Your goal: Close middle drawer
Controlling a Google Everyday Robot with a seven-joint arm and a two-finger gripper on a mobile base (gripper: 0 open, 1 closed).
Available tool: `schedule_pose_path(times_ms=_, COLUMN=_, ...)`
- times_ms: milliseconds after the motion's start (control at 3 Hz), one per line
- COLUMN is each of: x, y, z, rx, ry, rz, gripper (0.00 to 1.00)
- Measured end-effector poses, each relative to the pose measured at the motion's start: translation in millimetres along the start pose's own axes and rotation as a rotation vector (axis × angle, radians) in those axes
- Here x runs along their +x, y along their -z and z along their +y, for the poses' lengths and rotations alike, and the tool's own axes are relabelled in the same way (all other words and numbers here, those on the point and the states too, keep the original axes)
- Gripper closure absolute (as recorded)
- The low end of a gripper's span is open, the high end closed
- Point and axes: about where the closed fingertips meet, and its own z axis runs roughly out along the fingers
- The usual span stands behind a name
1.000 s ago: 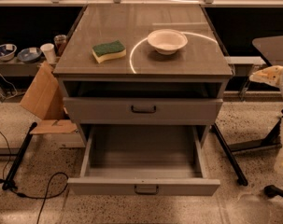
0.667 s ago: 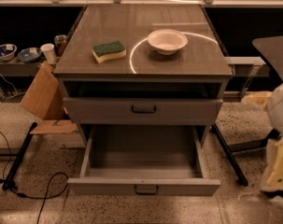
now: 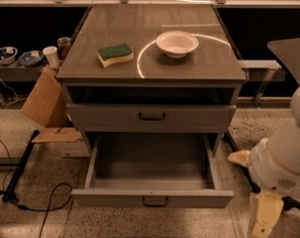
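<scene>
The middle drawer [image 3: 152, 198] stands pulled far out of the grey cabinet [image 3: 70, 90]. Its bare tray is open to view, and its low front, with the small dark handle [image 3: 155, 201], faces the camera near the bottom edge. Above it, the taller-fronted upper drawer [image 3: 152, 117] sits almost flush under the counter [image 3: 189, 66], which carries a green sponge [image 3: 115, 54] and a white bowl [image 3: 176, 43]. The gripper [image 3: 264, 213] hangs at the lower right, on the end of the pale arm [image 3: 283, 155]. It is off the drawer's right front corner, apart from it and touching nothing of the cabinet. Whether it is open or closed cannot be told from here, though it is clearly not holding the drawer. By my reading this is the approach step, and the closing push has not begun. The next move calls for bringing the gripper round in front of the drawer face, near the handle and roughly centred so that the tray does not skew on its runners. Then comes a straight, level push into the cabinet until the front lines up with the drawer above. A black cable [image 3: 50, 202] lies on the floor to the left, out of that path.
</scene>
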Motion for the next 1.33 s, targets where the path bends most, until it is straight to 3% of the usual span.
schedule_pose_path(times_ms=333, x=5, y=-61, z=17, rx=-0.096, ry=-0.015, rz=-0.032, gripper=0.00)
schedule_pose_path(times_ms=667, x=20, y=-127, z=41, rx=-0.183, ry=-0.132, rz=-0.040, gripper=0.00)
schedule_pose_path(times_ms=1000, x=20, y=-127, z=41, rx=-0.183, ry=-0.132, rz=-0.040, gripper=0.00)
schedule_pose_path(times_ms=1333, x=19, y=-137, z=31, rx=-0.178, ry=-0.158, rz=-0.108, gripper=0.00)
